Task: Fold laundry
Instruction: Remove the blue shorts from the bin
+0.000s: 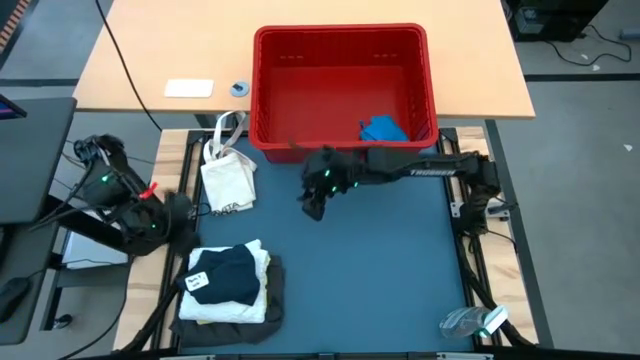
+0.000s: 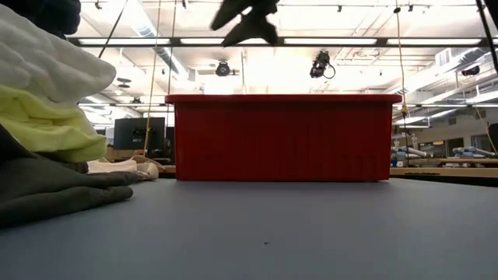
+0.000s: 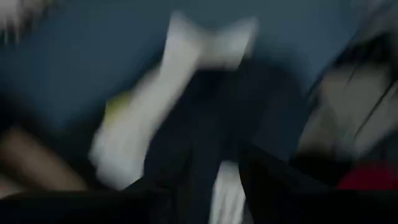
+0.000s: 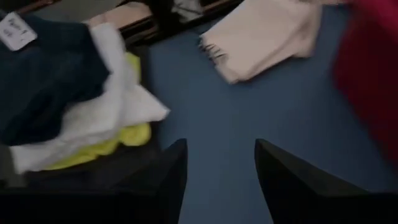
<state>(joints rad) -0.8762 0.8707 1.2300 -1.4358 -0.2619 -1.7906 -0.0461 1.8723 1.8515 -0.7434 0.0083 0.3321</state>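
Note:
The folded laundry is stacked at the near left of the blue mat. A dark navy garment (image 1: 228, 272) with a white tag lies on top. Under it are a white cloth (image 4: 99, 118), a yellow T-shirt (image 4: 118, 146) and a dark grey garment (image 2: 54, 187) at the bottom. A small blue piece (image 1: 383, 129) lies in the red basket (image 1: 340, 35). My right gripper (image 4: 217, 180) hangs open over the mat's middle, in front of the basket, with nothing between its fingers. My left gripper (image 1: 170, 215) is raised at the table's left edge, beside the stack.
A small white bag with strap handles (image 1: 228, 180) lies on the mat left of the basket. A clear plastic piece (image 1: 465, 322) sits at the near right corner. The wooden table beyond holds a white pad (image 1: 188, 88) and a small roll (image 1: 239, 89). Bare mat (image 1: 380, 270) spreads centre and right.

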